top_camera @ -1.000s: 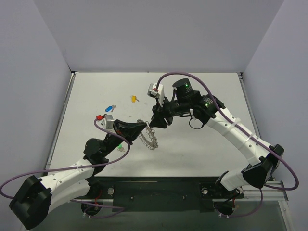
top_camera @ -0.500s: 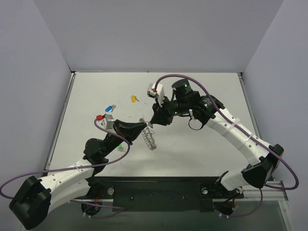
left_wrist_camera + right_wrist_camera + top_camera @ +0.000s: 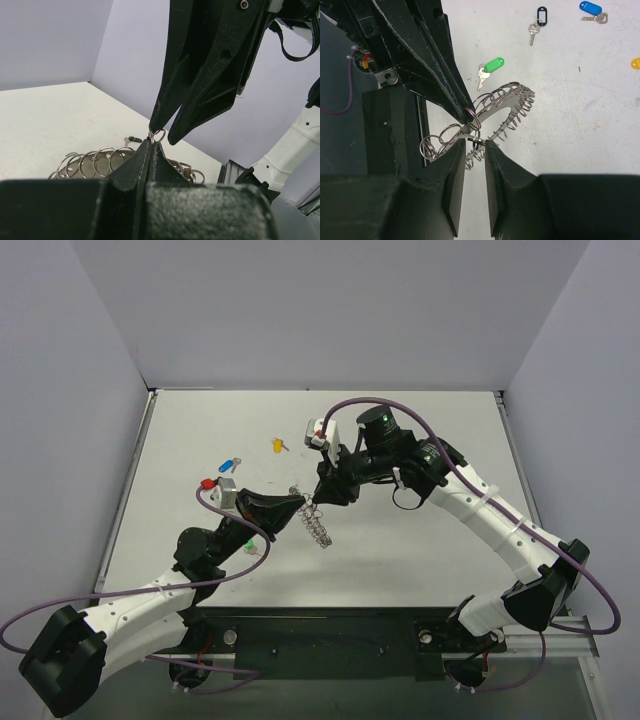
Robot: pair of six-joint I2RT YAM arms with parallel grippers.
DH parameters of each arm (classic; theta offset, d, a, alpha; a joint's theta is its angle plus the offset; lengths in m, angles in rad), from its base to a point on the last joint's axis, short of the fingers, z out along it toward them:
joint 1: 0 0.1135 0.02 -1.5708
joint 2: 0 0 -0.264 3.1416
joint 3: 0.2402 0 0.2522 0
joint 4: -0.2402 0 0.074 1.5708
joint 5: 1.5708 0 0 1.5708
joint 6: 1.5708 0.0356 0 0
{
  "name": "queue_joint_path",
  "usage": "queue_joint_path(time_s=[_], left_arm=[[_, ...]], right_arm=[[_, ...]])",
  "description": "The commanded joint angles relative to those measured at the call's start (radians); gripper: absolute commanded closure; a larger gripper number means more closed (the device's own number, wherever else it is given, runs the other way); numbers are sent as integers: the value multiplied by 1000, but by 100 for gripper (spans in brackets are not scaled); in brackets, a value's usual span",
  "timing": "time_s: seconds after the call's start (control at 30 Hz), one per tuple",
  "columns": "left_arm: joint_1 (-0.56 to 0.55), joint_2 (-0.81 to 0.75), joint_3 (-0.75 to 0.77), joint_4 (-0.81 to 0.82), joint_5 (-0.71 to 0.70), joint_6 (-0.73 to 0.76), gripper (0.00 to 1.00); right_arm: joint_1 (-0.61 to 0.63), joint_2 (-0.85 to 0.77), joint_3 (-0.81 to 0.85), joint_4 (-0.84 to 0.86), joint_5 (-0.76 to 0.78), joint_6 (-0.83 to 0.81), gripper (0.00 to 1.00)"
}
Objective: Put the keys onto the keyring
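While keyring point(image 3: 507, 112) is held tilted above desk point(image 3: 570, 125) middle, your left fingers point(image 3: 445, 85) are clenching one small loop point(image 3: 473, 118) on it. Right fingers point(image 3: 452, 185) are standing slightly apart, tips around same loop. Green key point(image 3: 490, 67) is lying nearby.

White table point(image 3: 400, 550), coloured keys point(image 3: 278, 445) scattered

A flat white tabletop point(image 3: 200, 430) lies under the right gripper point(image 3: 319, 499); plain lilac-grey walls point(image 3: 330, 310), perhaps painted board, rise beyond it.
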Motion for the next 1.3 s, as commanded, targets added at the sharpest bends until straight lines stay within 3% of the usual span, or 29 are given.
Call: queue_joint_path(time_s=[0.0, 0.27, 0.6, 0.83, 1.0, 1.27], left_arm=[[1, -10, 44, 71, 17, -17, 100], [3, 1, 38, 105, 28, -32, 100], [21, 19, 22, 205, -43, -87, 100], [29, 88, 22, 309, -26, -126, 100], [66, 74, -2, 315, 46, -132, 100], [112, 85, -1, 321, 236, -133, 100]], right_arm=[[5, 15, 30, -14, -41, -35, 84], [10, 25, 28, 5, 3, -11, 100], [43, 15, 30, -87, -38, -147, 100], [62, 24, 50, -90, -29, -143, 100], [-9, -8, 50, -90, -95, -92, 77], [-52, -8, 60, -66, -202, -92, 70]])
